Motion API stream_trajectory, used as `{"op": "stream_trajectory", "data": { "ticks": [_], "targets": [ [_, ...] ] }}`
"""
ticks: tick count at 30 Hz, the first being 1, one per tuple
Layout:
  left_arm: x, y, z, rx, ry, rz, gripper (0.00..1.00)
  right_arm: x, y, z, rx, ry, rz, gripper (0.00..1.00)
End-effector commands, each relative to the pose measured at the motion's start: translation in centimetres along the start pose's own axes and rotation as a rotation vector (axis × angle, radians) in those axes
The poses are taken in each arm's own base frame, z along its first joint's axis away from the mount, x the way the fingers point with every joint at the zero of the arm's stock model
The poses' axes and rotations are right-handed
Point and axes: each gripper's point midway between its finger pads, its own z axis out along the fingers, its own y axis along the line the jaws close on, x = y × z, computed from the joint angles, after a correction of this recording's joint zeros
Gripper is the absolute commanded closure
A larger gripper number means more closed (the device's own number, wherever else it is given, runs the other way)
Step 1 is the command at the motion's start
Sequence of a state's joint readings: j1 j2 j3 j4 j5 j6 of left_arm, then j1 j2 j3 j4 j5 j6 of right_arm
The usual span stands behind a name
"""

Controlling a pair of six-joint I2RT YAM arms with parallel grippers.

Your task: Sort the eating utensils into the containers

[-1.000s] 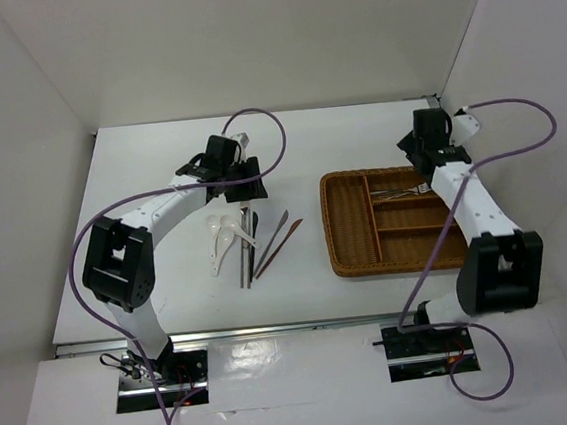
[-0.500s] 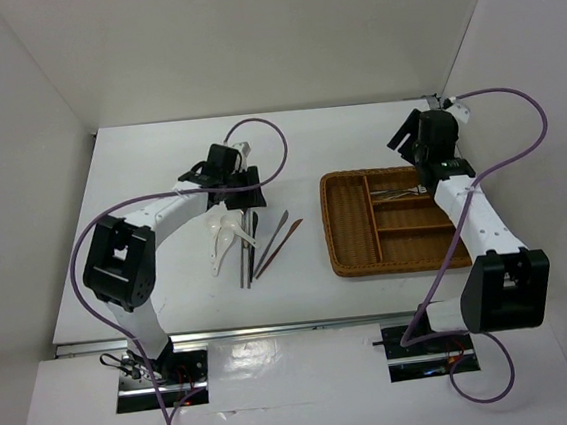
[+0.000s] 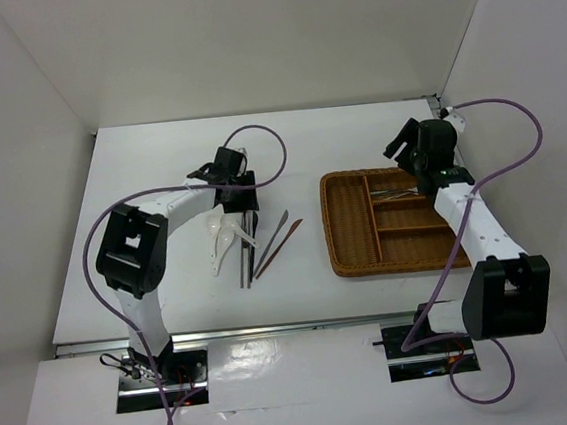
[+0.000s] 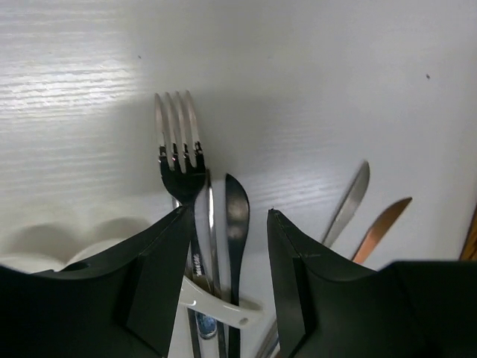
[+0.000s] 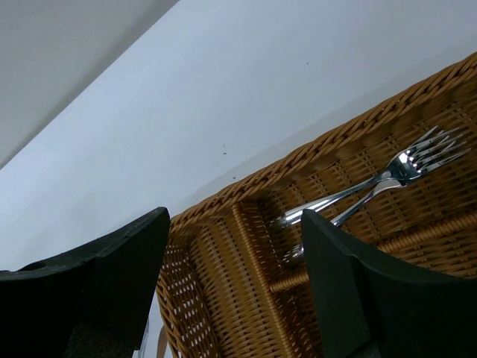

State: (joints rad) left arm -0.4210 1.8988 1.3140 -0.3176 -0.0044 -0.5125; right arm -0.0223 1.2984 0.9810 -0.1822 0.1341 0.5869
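A brown woven wicker rectangular tray holds two silver metal forks in a far compartment below the right gripper, spread wide. The left gripper, fingers parted, straddles a third silver fork on the white table.

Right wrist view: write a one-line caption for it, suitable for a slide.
Open right gripper hovers above the wicker tray, where two silver forks lie together in one compartment.

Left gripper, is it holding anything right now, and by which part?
Nothing is held. The left gripper is open, its fingers apart on either side of the fork's handle.
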Motion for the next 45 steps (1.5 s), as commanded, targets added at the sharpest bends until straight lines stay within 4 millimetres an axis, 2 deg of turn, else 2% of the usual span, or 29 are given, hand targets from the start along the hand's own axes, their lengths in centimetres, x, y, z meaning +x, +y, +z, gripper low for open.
{"op": "stream_trajectory", "data": {
  "ticks": [1,2,11,17,20,21,24,25,26,28,30,33,34,35,37,38,40,41,43,44,45],
  "targets": [
    [-1.8,1.1,0.7,-0.032,-0.024,-0.073,0.41,-1.4,0.9,-1.5,-0.05,-0.053,0.028,0.21],
    [-1.7,1.7,1.1,-0.036,-0.013,-0.086,0.41,-1.4,0.9,-1.5,-0.05,-0.053,0.028,0.21],
    [-2.7,1.6,2.1,-0.037,-0.034,-0.067,0.41,-1.5,0.8,-1.5,-0.043,-0.058,0.038,0.21],
    [-2.1,1.2,3.1,-0.009,-0.006,-0.067,0.43,-1.5,0.8,-1.5,-0.043,-0.058,0.038,0.21],
    [-1.8,1.4,3.7,-0.017,0.01,-0.068,0.5,-1.4,1.0,-1.5,-0.051,-0.053,0.038,0.21],
    [-2.2,1.4,3.6,-0.021,-0.002,-0.067,0.58,-1.4,1.0,-1.5,-0.051,-0.052,0.038,0.21],
    [-2.2,1.4,3.6,-0.021,-0.002,-0.067,0.69,-0.9,1.6,-1.7,-0.09,-0.024,0.036,0.21],
    [-2.0,1.5,3.9,-0.025,0.007,-0.068,0.75,-0.9,2.1,-1.8,-0.114,-0.02,0.036,0.21],
    [-2.0,1.5,3.9,-0.025,0.007,-0.068,0.78,0.0,2.9,-1.9,-0.17,0.017,0.033,0.21],
    [-2.1,1.2,4.0,-0.013,0.002,-0.077,0.81,1.6,4.0,-1.8,-0.258,0.069,0.029,0.21],
    [-2.1,1.1,3.9,-0.005,0.006,-0.077,0.83,3.1,5.7,-2.7,-0.386,0.135,0.008,0.21],
    [-3.5,-0.2,2.3,0.041,-0.03,-0.084,0.84,5.0,8.7,-4.3,-0.541,0.182,-0.082,0.21],
    [-4.9,-0.8,1.0,0.059,-0.068,-0.081,0.84,5.7,9.3,-4.3,-0.56,0.19,-0.11,0.21],
    [-5.1,-1.4,0.4,0.088,-0.072,-0.079,0.84,6.5,11.0,-4.9,-0.609,0.209,-0.146,0.21],
    [-7.4,-2.8,-1.7,0.136,-0.13,-0.072,0.84,7.8,12.3,-5.0,-0.64,0.236,-0.205,0.21],
    [-7.7,-3.4,-2.0,0.161,-0.132,-0.077,0.84,8.5,13.8,-5.7,-0.678,0.249,-0.223,0.21],
    [-8.5,-3.8,-3.0,0.189,-0.14,-0.093,0.84,9.9,14.9,-5.9,-0.708,0.272,-0.262,0.21],
    [-8.6,-4.4,-3.5,0.217,-0.137,-0.098,0.84,10.5,16.4,-7.0,-0.757,0.273,-0.279,0.21],
    [-9.3,-5.5,-4.5,0.268,-0.153,-0.116,0.84,12.0,17.6,-7.2,-0.791,0.294,-0.309,0.21],
    [-9.7,-6.1,-5.2,0.294,-0.163,-0.133,0.84,12.6,18.9,-8.0,-0.829,0.298,-0.322,0.21],
    [-10.1,-6.5,-5.7,0.316,-0.174,-0.137,0.84,13.4,19.2,-8.2,-0.838,0.315,-0.33,0.21]
  ]
}}
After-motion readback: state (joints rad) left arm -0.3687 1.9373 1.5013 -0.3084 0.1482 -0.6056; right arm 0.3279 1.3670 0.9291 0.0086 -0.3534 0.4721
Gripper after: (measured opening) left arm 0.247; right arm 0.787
